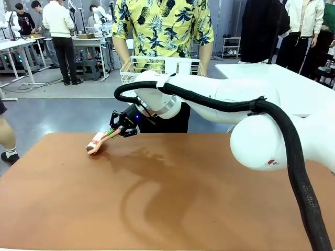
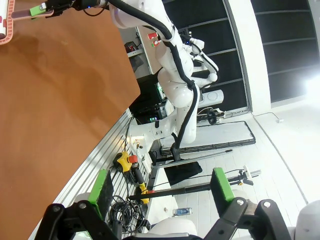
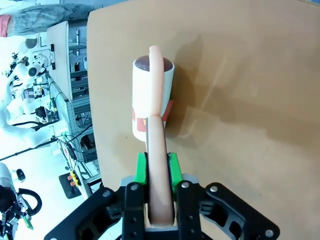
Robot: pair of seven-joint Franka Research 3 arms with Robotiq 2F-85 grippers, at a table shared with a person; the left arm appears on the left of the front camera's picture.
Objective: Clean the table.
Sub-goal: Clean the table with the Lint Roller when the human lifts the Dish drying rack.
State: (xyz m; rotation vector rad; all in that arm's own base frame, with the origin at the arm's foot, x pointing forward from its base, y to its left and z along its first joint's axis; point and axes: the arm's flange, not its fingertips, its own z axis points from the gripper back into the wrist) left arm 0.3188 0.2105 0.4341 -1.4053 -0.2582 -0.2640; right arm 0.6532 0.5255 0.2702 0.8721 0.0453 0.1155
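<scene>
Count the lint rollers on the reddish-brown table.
1. The pink-handled white lint roller is on the far left part of the matte reddish-brown table, its handle clamped in the right pincer. None seems hidden.

We see a reddish-brown tabletop (image 1: 183, 209), a pink-handled white roller (image 1: 96, 144) and a yellow shirt (image 1: 162, 23) with dark leaf print.

1. One pink-handled lint roller with a white paper roll (image 1: 96, 145).
2. One white wire dish rack (image 1: 162, 65).
3. One smooth reddish-brown tabletop with rounded corners (image 1: 167, 209).
4. Two black grippers with green pads: left gripper (image 2: 162, 186), right gripper (image 3: 158, 167).
5. One person in a yellow leaf-print shirt (image 1: 162, 26).
</scene>
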